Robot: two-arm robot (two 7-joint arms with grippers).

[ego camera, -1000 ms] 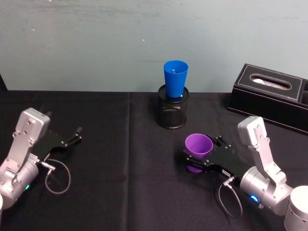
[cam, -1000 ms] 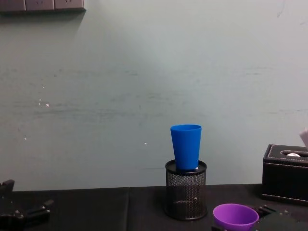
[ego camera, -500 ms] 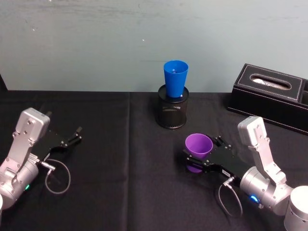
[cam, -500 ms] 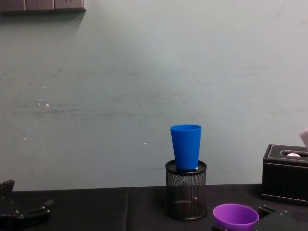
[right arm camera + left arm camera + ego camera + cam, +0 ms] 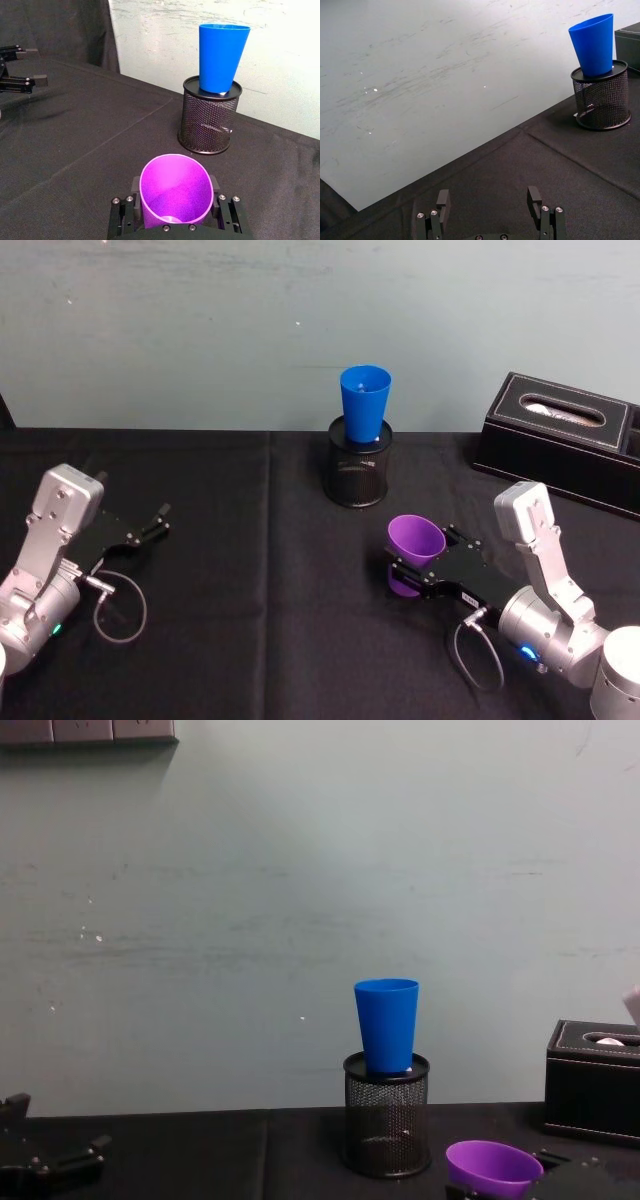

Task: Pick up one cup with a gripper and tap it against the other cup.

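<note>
At the near right, the right gripper (image 5: 425, 555) is clenched on the purple cup (image 5: 416, 537), one finger on each side of the cup wall below the rim; the right wrist view confirms the cup seated between the two fingers. Compared with half a second ago, the cup has changed attitude. It was upright with its mouth facing up, and it now leans, with the rim tipped toward the right gripper's palm and shifted slightly right. The chest view shows the same rim now slanted, not level. Whether the cup base has cleared the cloth cannot be determined. This indicates that the grasp is complete and the lift phase has probably not started; the tap itself is not yet done. At the near left, the left gripper (image 5: 155, 522) is parked low over the cloth, fingers spread and holding nothing. Farther back at the centre, the blue cup (image 5: 364, 403) stands upright with its base seated on the flat, closed top of the black mesh pen holder (image 5: 358, 475), well apart from the purple cup. Because the blue cup sits raised on the holder, the purple cup will probably need more height before contact. A black tissue box (image 5: 560, 440) lies at the far right.
</note>
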